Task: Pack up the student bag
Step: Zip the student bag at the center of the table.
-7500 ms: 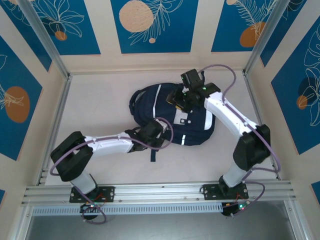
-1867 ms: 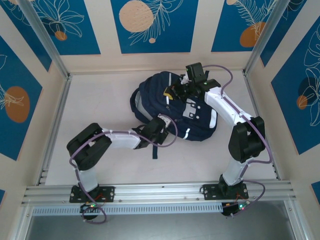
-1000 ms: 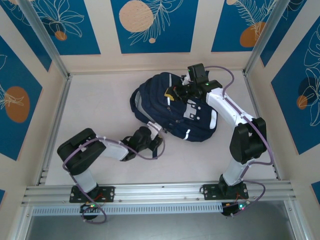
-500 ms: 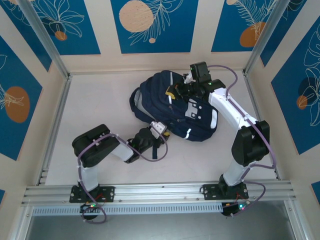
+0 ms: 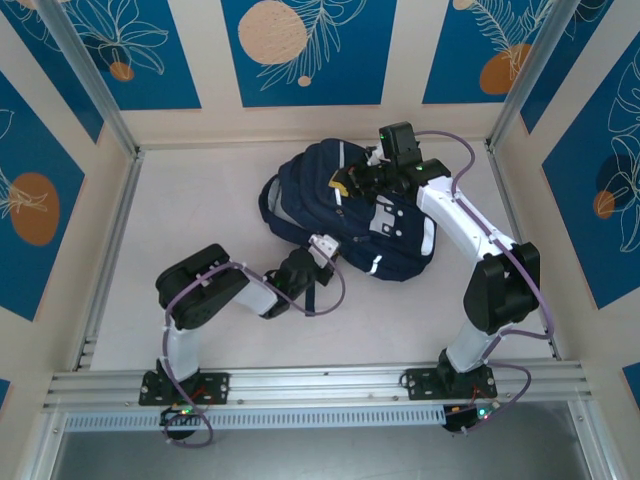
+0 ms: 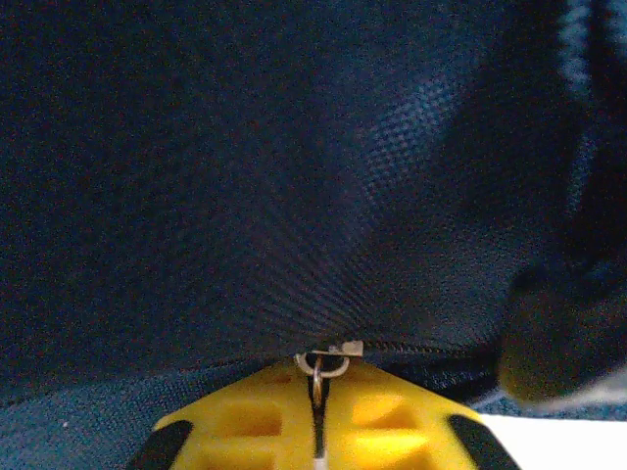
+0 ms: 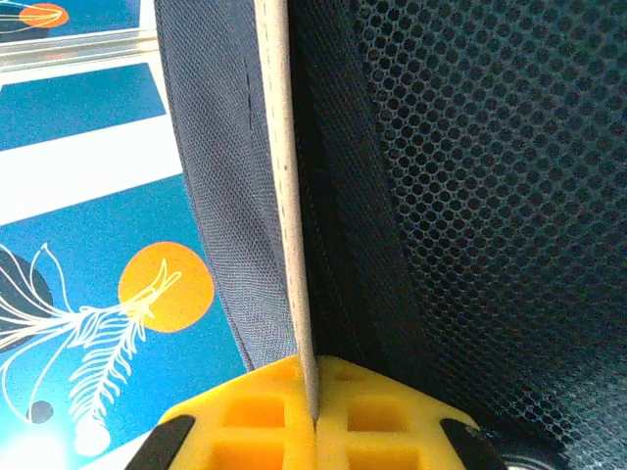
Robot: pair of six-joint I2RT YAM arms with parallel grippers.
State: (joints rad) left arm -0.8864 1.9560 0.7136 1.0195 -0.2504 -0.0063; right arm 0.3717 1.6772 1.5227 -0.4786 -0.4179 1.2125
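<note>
student bag (image 5: 300, 192): lying flat on the table (image 5: 200, 210), sitting just past centre toward 12 o'clock, navy with thin white stripes, white-grey patches facing up on its 3 o'clock half.
left gripper (image 5: 322, 246): I am reaching in from 8 o'clock and pressing against the bag's 7 o'clock edge; in the left wrist view my yellow fingertips (image 6: 255, 416) are meeting right under the navy fabric.
left jaws: I am pinching them together on the zipper pull (image 6: 321, 365), a small metal ring and tab poking up at 12 o'clock from between the tips.
zip line (image 6: 421, 345): running off toward 3 o'clock from the pull, fabric bulging above it.
right gripper (image 5: 347, 185): I am coming in from 4 o'clock and sitting over the bag's top part, near its 12 o'clock end.
right jaws: I am clamping them on a pale strip (image 7: 282, 196), a thin light edge standing up from between my yellow tips in the right wrist view; I cannot tell what part of the bag it is.
black mesh (image 7: 490, 196): lying just at 3 o'clock of that strip, touching the dark fabric beside it.
grey weave panel (image 7: 211, 176): sitting at 9 o'clock of the strip, up against it.
wall panels (image 5: 305, 50): blue with orange circles, standing at 12 o'clock behind the table.
</note>
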